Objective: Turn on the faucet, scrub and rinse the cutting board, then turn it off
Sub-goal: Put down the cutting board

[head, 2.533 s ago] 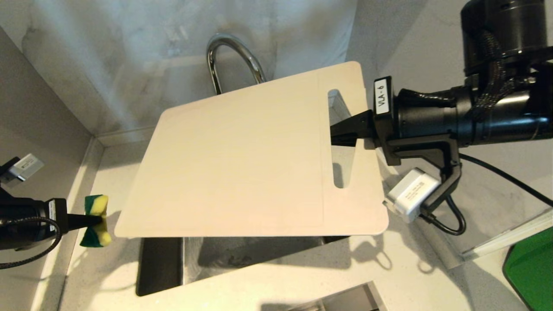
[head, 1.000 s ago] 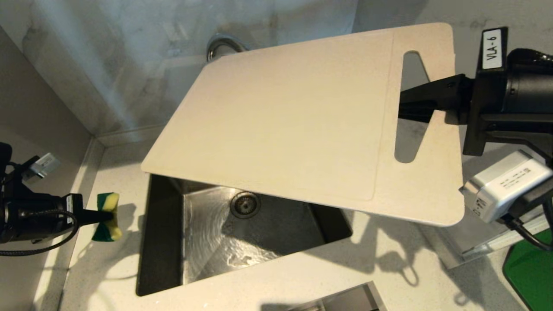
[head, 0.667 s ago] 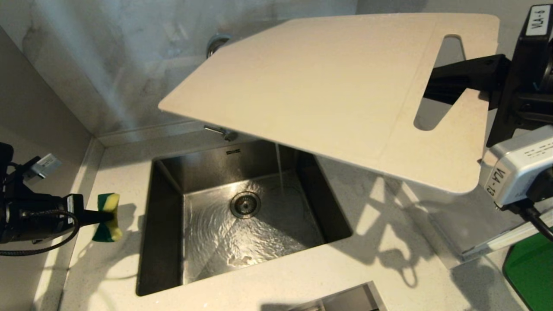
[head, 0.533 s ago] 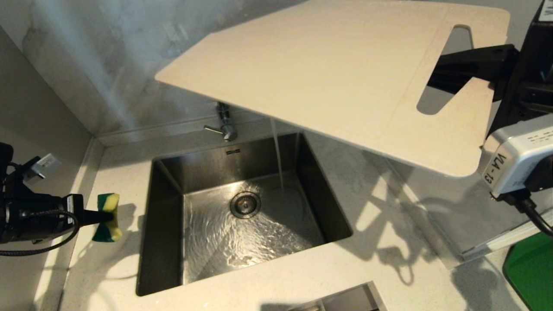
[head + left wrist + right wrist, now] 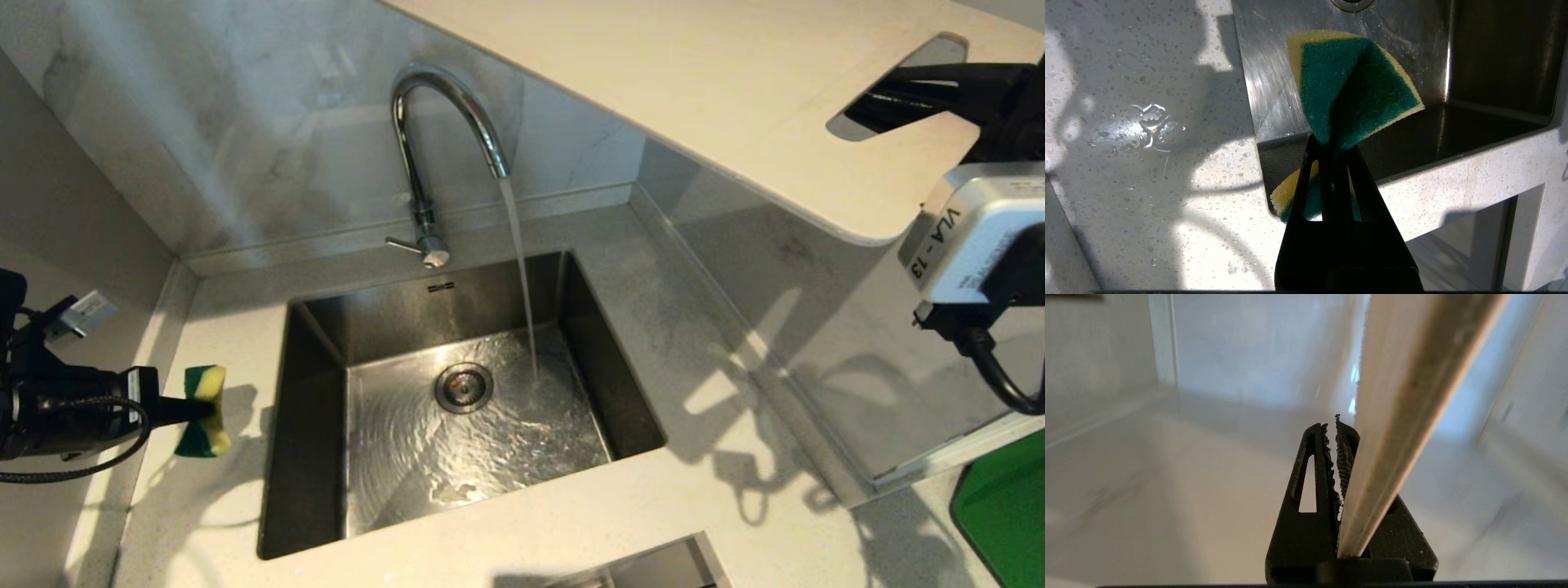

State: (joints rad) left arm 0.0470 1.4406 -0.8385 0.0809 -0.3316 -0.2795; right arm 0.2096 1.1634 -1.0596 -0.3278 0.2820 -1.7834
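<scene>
Cutting board (image 5: 694, 90) has risen, uncovering faucet (image 5: 433, 139); right tool (image 5: 906, 90) grips it.

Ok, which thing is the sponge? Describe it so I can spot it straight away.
Start at the steel sink under the running faucet. Off the sink's left edge, over the speckled counter, the left gripper is shut on the sponge. It is small, pinched into a bow shape, and green and yellow, unlike the big cream board in the right gripper.

Left gripper (image 5: 175, 411) low at left, jaws clamped; right gripper (image 5: 1336, 428) raised, seemingly pinching.
</scene>
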